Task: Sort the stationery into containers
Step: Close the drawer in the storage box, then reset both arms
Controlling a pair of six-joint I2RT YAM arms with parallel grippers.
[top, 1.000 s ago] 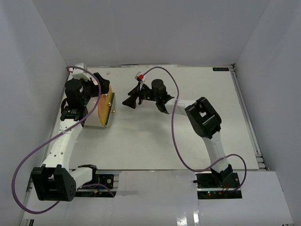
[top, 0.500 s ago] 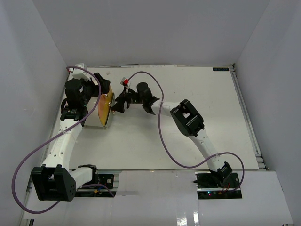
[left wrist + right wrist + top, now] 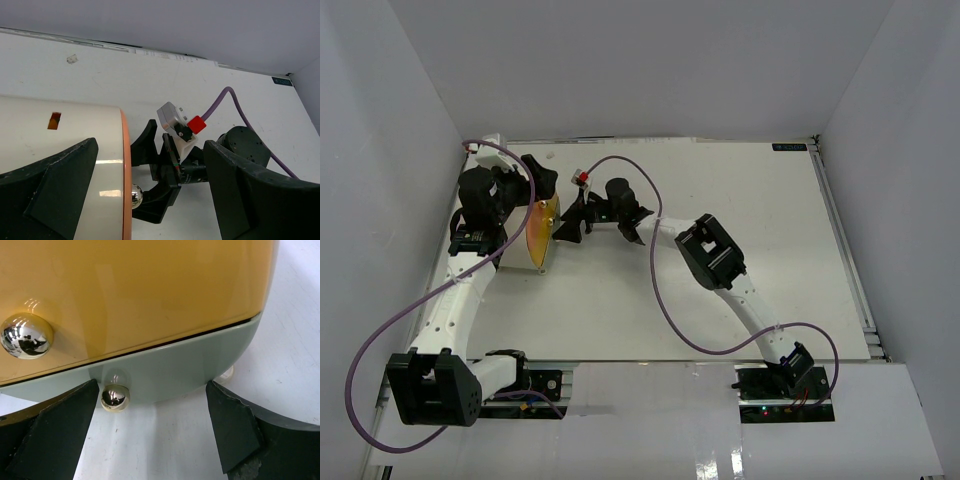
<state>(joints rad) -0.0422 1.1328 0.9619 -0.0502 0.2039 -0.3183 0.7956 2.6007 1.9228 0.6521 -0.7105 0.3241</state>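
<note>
The cream drum (image 3: 60, 150) lies on its side at the far left of the table, its orange round face (image 3: 538, 236) turned right. My left gripper (image 3: 150, 200) is open, its fingers (image 3: 50, 195) held high above the drum's face end. My right gripper (image 3: 145, 440) is open right in front of the face (image 3: 140, 295). A small brass knob (image 3: 115, 396) on the pale grey-green lower front lies between its fingers (image 3: 240, 430), close to the left one. Another knob (image 3: 26, 336) sits on the orange front. The drawers look shut. No stationery is in view.
The right arm (image 3: 710, 255) stretches left across the middle of the white table (image 3: 740, 200), trailing a purple cable (image 3: 665, 300). White walls close in the table on three sides. A small scrap (image 3: 72, 59) lies near the back edge.
My right gripper has moved left from mid-table up to the drum's orange face. The left arm has stayed over the drum, and the lower drawer has been pushed in.
</note>
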